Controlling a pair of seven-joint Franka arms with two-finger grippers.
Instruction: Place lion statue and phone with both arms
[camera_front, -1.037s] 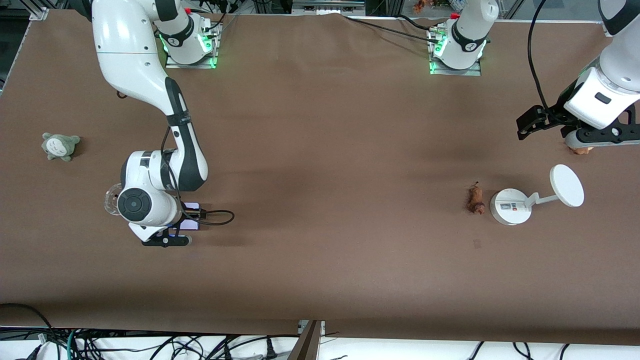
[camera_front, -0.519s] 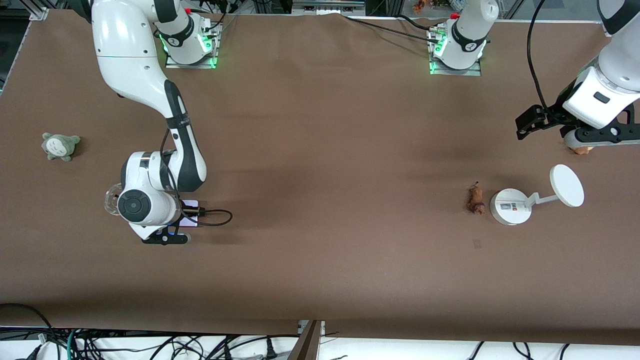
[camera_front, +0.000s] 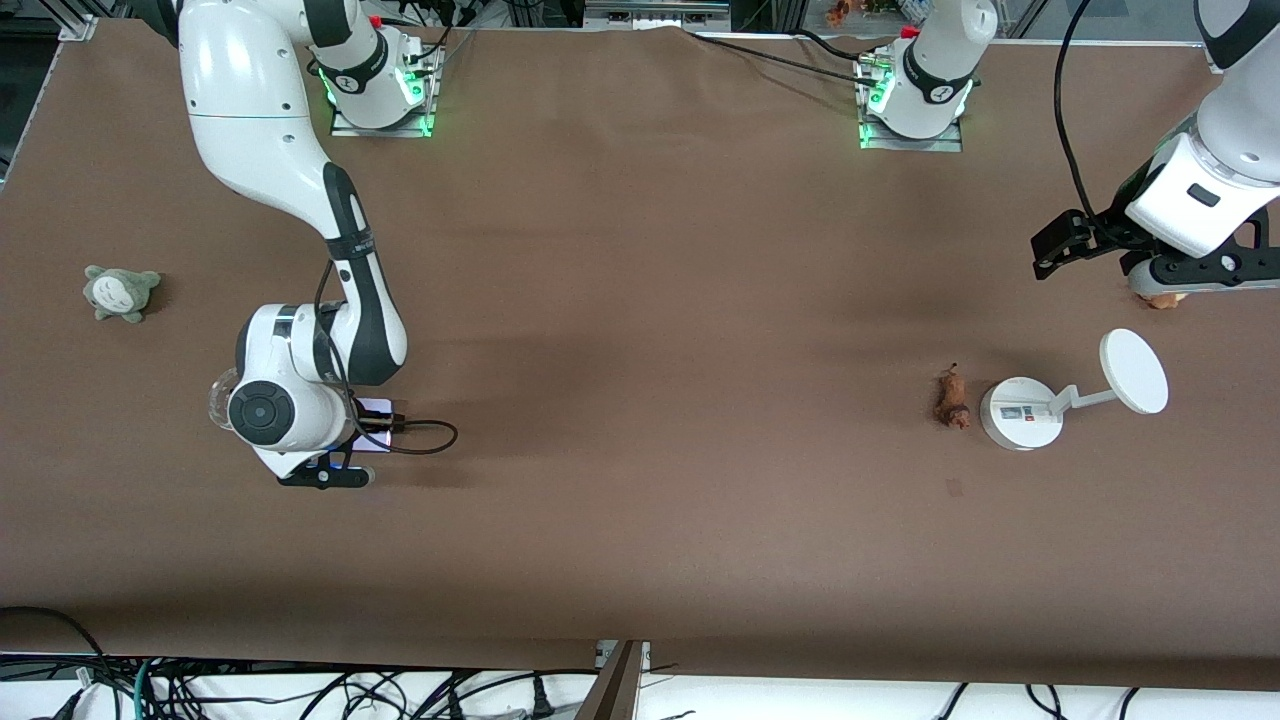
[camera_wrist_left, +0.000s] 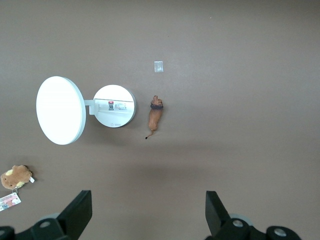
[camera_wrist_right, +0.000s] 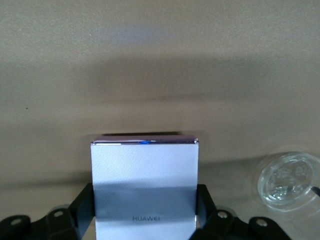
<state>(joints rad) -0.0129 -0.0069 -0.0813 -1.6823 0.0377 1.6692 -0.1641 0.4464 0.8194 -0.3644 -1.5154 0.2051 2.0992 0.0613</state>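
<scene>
**Phone in right grip, lion not yet touched**

Right gripper (camera_wrist_right: 145, 220) sits low at the right arm's end of the bench (camera_front: 640, 300), fingers (camera_wrist_right: 82, 205) closed on the phone's (camera_wrist_right: 145, 185) side edges. That edge grip looks chosen to keep the flat face clear for set-down. Clear dish (camera_wrist_right: 289, 181) just beside it.

Left gripper (camera_wrist_left: 147, 212) hovers over the left arm's end, fingers wide open, holding nothing. Likely waiting or lining up. Lion (camera_front: 951, 398) lies on the bench just beside the stand (camera_front: 1020, 414), apart from it.

Hidden: front view shows only a sliver of phone under the right wrist; can't tell if it's off the bench. Tan plush (camera_wrist_left: 15, 176) mostly covered by left gripper in front view.
</scene>
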